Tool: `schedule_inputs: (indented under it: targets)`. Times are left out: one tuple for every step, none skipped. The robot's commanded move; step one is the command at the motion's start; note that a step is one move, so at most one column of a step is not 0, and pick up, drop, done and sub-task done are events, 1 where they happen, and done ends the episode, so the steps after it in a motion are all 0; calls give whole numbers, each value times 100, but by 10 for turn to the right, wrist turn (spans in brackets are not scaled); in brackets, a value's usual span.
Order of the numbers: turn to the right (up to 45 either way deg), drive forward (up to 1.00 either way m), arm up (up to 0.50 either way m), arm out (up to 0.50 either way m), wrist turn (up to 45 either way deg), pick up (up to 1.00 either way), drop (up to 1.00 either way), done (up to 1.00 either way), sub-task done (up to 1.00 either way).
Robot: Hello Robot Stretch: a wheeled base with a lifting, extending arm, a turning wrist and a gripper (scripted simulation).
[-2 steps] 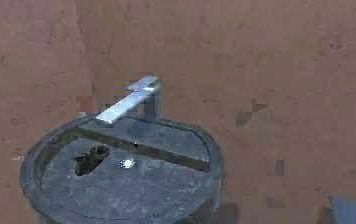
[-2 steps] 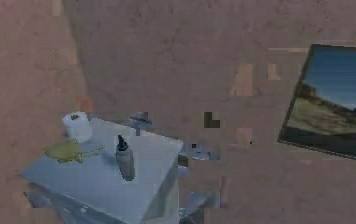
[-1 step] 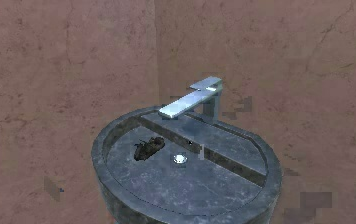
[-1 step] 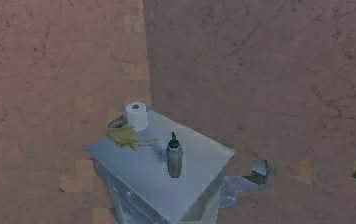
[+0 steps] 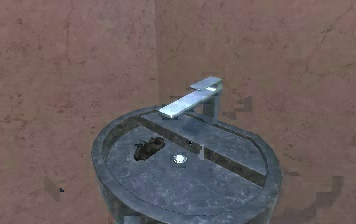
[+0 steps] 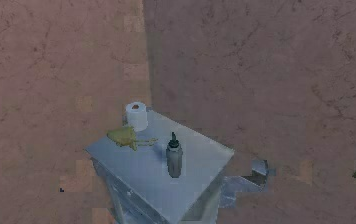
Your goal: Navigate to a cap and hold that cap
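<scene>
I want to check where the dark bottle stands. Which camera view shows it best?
The arm side view: the dark bottle stands upright there on the grey cabinet top, near a white paper roll. The forward view looks at a round sink with its tap instead.

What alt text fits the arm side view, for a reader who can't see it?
A pale grey cabinet stands against a reddish-brown wall. On its top sit a white paper roll, a low yellowish thing beside it, and a dark upright bottle nearer the camera.
</scene>
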Motion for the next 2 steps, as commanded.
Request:
schedule_inputs:
  targets:
    - [0, 0, 38, 0, 0, 0, 0, 0, 0]
    - [0, 0, 0, 44, 0, 0, 0, 0, 0]
